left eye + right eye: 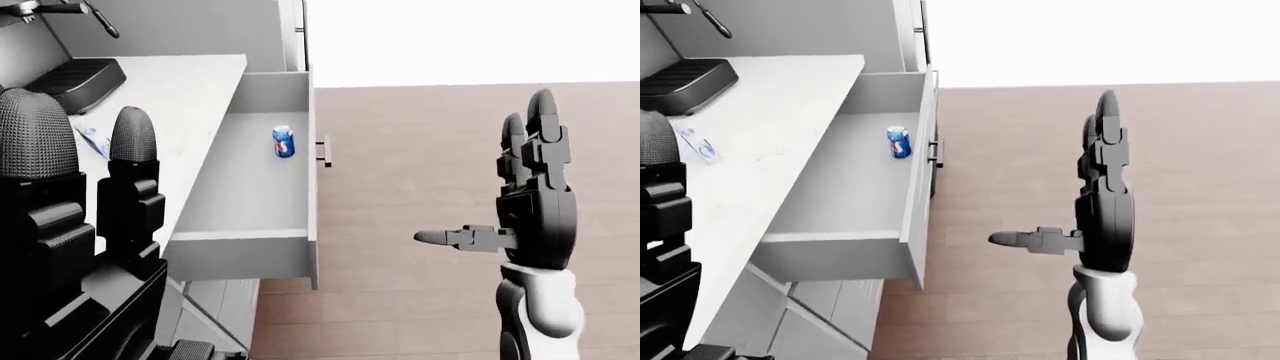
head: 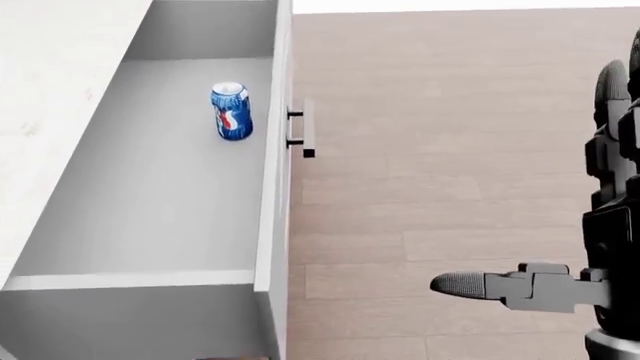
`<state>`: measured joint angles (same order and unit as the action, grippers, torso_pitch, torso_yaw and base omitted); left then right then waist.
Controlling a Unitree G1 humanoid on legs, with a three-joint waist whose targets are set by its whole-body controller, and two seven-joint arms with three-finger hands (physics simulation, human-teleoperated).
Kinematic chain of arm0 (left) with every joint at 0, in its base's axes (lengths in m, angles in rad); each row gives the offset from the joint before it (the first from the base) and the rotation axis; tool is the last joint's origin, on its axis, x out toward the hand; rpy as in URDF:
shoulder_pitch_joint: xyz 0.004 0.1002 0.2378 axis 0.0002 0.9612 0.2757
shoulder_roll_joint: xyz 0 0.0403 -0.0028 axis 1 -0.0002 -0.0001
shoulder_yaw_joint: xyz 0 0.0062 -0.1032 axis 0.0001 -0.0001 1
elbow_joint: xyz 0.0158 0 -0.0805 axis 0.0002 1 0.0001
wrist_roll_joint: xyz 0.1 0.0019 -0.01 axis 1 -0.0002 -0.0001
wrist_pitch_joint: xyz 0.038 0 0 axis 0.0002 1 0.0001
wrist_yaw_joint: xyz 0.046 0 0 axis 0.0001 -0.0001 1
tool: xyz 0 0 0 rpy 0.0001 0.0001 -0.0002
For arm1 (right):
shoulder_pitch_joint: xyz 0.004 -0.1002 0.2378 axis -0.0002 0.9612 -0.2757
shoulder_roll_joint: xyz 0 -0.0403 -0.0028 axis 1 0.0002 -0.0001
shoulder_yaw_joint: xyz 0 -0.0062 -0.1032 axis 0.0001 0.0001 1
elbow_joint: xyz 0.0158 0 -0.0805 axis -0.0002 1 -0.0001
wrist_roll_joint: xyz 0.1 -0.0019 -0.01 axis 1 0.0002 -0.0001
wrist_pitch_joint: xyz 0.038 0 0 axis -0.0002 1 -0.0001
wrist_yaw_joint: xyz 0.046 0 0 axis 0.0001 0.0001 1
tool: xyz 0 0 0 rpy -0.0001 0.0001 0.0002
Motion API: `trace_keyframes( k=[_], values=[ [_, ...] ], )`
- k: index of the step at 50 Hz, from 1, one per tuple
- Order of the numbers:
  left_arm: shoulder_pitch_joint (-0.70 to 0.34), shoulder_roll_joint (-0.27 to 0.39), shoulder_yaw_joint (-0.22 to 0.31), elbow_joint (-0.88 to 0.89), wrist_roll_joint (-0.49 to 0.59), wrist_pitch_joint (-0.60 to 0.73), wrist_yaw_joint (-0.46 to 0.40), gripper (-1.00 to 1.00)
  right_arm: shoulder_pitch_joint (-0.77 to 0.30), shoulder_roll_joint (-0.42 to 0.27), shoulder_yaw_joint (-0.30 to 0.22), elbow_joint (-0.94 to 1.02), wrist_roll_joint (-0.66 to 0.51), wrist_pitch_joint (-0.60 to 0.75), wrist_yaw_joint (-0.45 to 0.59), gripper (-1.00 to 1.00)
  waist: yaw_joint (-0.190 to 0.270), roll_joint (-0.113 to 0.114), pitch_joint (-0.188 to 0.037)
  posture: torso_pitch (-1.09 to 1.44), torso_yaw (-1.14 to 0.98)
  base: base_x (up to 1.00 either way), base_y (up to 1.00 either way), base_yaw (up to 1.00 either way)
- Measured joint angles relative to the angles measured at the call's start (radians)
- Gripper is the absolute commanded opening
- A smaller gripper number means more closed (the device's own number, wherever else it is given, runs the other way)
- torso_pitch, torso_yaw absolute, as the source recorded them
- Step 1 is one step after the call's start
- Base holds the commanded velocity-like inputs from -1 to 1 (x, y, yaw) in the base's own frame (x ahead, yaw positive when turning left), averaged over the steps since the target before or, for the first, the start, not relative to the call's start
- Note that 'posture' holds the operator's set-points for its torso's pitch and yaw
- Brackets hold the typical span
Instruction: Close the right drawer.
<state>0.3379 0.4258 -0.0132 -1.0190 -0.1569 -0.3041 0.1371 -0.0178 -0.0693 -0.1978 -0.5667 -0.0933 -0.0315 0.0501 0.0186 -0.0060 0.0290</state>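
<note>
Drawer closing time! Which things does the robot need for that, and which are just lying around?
Needed: drawer, its handle, right robot hand.
Just lying around: soda can, black appliance and small packet on the counter, left robot hand.

Left robot hand (image 1: 60,225) cropped by left-eye view's left and bottom edges beside the drawer (image 1: 262,161), black appliance (image 1: 75,79) on tabletop (image 1: 170,97) partly hidden, can (image 1: 283,142) label too small.
</note>
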Motion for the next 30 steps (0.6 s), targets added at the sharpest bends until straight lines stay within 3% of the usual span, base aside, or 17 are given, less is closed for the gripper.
trace_keyframes(
  k=[13,17,21,24,30],
  values=[
    [-0.03,-0.012,-0.002,0.003,0.014,0.022,-0.015,1.0,-0.005,-0.009,-0.023,0.006,0.02,-0.014,-0.012,1.0,-0.004,0.006,-0.007,0.0,0.0,0.0,0.0,0.0],
    [-0.108,0.013,-0.011,0.003,0.014,0.062,0.003,1.0,-0.008,-0.01,-0.019,0.007,0.016,-0.009,-0.011,1.0,-0.003,0.008,-0.009,0.0,0.0,0.0,0.0,0.0],
    [-0.283,0.011,-0.042,0.0,0.023,0.175,0.009,1.0,-0.009,-0.01,-0.016,0.013,0.015,-0.004,-0.006,1.0,-0.003,0.009,-0.012,0.0,0.0,0.0,0.0,0.0],
    [-0.388,-0.032,-0.068,-0.01,0.038,0.271,0.0,1.0,-0.011,-0.011,-0.012,0.015,0.015,-0.002,-0.002,1.0,-0.011,0.012,-0.015,0.0,0.0,0.0,0.0,0.0],
    [-0.453,-0.174,-0.101,-0.003,0.109,0.37,-0.108,1.0,-0.008,-0.011,-0.019,0.013,0.014,0.002,-0.002,1.0,-0.011,0.008,-0.012,0.0,0.0,0.0,0.0,0.0]
  ],
)
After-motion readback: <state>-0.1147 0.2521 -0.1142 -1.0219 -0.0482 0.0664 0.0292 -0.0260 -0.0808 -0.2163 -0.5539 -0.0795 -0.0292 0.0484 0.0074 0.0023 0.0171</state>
